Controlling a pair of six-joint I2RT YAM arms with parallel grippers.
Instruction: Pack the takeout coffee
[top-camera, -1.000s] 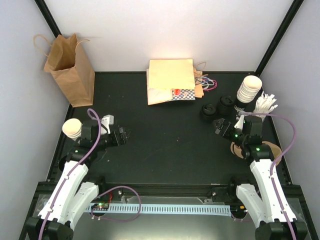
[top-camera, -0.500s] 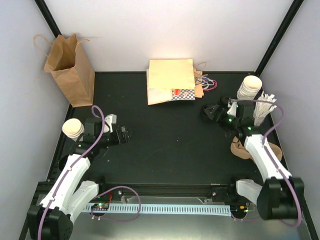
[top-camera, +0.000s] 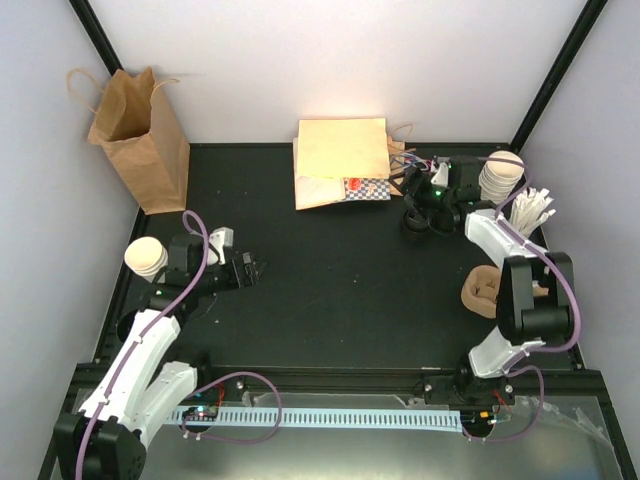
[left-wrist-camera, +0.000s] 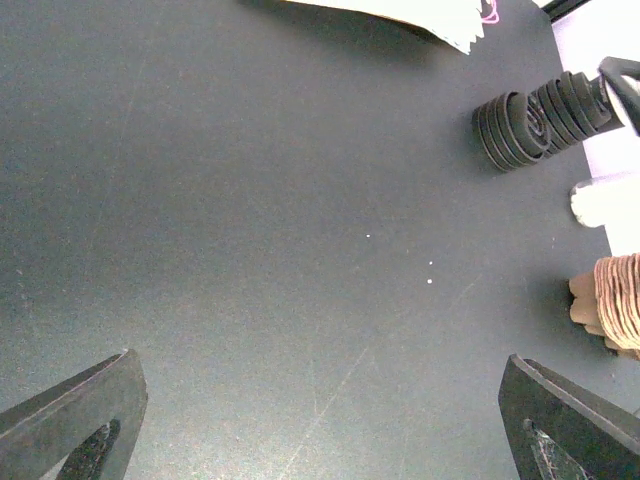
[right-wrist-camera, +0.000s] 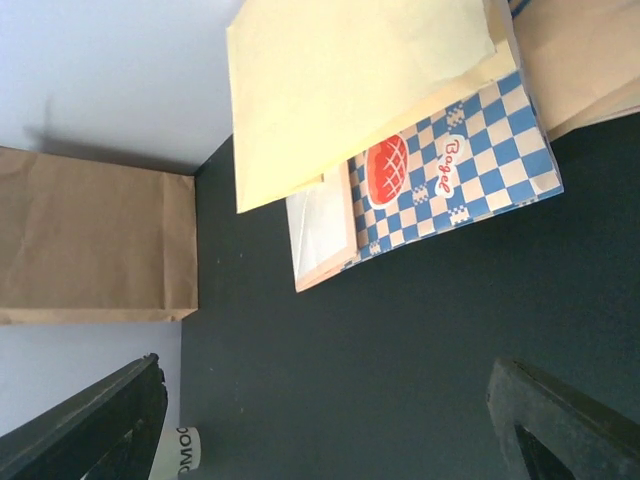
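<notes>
A stack of white takeout coffee cups (top-camera: 499, 176) stands at the back right. Another stack of white cups (top-camera: 146, 257) stands at the left edge, and its base (right-wrist-camera: 180, 452) also shows in the right wrist view. My right gripper (top-camera: 408, 182) is open beside the flat bags, left of the right cup stack; in its own view the gripper (right-wrist-camera: 325, 370) holds nothing over bare table. My left gripper (top-camera: 252, 268) is open right of the left cup stack. In the left wrist view that gripper (left-wrist-camera: 320, 365) is wide open over bare black table.
An upright brown paper bag (top-camera: 140, 140) stands at the back left. Flat cream bags (top-camera: 340, 155) and a blue checkered bagel bag (right-wrist-camera: 450, 170) lie at the back centre. Black lids (top-camera: 425, 220), white sticks (top-camera: 530, 210) and brown sleeves (top-camera: 485, 290) sit on the right.
My right arm has swung back and to the left, over the black lids to the flat bags. The left arm has barely moved.
</notes>
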